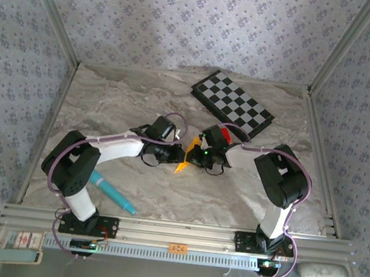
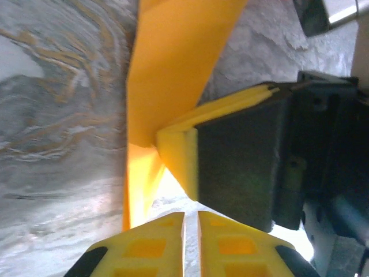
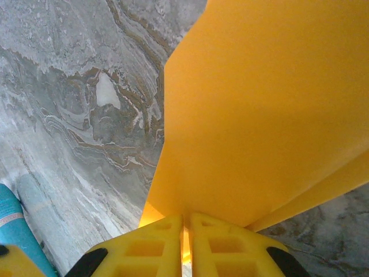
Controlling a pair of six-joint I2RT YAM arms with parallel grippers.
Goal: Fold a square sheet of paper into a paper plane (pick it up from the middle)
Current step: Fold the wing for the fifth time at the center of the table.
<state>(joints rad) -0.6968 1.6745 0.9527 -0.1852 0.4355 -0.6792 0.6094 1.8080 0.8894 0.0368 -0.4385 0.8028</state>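
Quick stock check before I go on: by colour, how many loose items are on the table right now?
Orange-yellow: 1, the partly folded paper
Black-and-white: 1, the checkerboard
Teal: 1, the pen-like tube
Red: 1, the small block by the right arm's wrist
Total: 4

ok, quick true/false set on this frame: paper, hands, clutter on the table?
1. The right hand is shut on the orange paper. True.
2. The paper lies flat on the table. False: it stands creased between the two hands.
3. The checkerboard sits beside the left arm. False: it is at the far right; a teal tube lies by that arm.
4. The left hand has its fingers close together. True.
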